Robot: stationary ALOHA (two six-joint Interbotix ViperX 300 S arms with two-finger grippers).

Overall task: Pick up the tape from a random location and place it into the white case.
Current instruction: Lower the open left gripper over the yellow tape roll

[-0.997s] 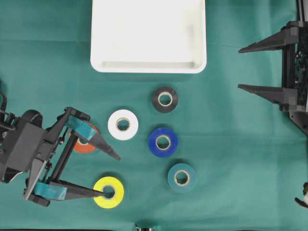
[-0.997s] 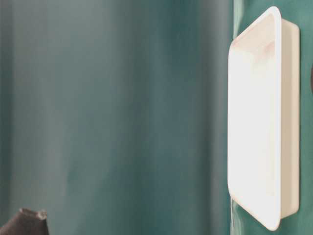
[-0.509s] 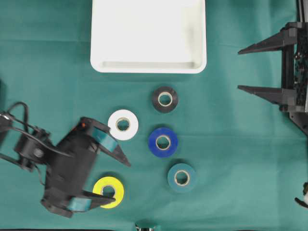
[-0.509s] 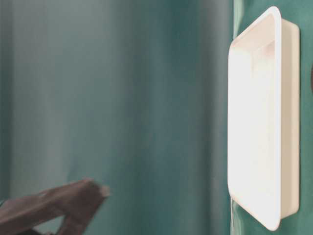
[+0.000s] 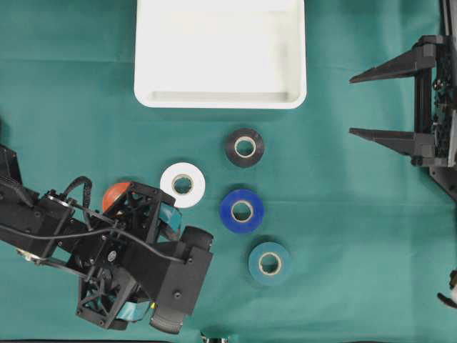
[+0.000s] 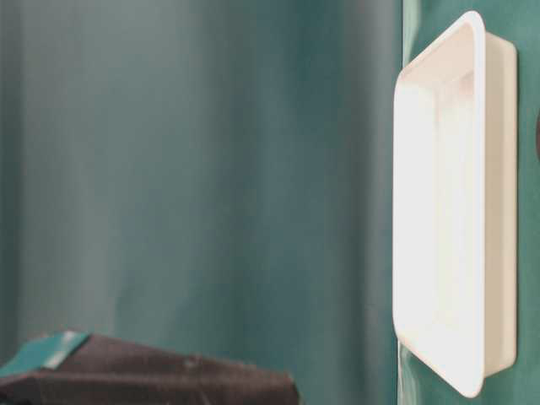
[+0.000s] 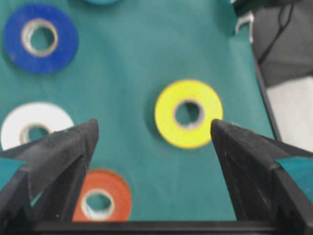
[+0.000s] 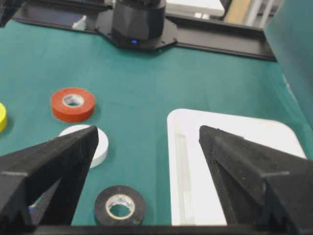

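Your yellow tape (image 7: 189,113) lies flat on the green cloth (image 5: 343,214) between the spread jaws of the left gripper (image 7: 152,131), untouched; from overhead you can't see it, because the arm covers it along with most of the orange roll (image 5: 113,195). The white case (image 5: 220,53) sits empty at the top edge, cut off by the frame, with white (image 5: 183,185), black (image 5: 245,147), blue (image 5: 242,211) and teal (image 5: 269,264) rolls below it. Your right gripper (image 5: 351,104) hangs wide open and empty at the right edge.

Overhead looks straight down; both wrist views share the white roll (image 7: 30,128); table-level seems sideways.
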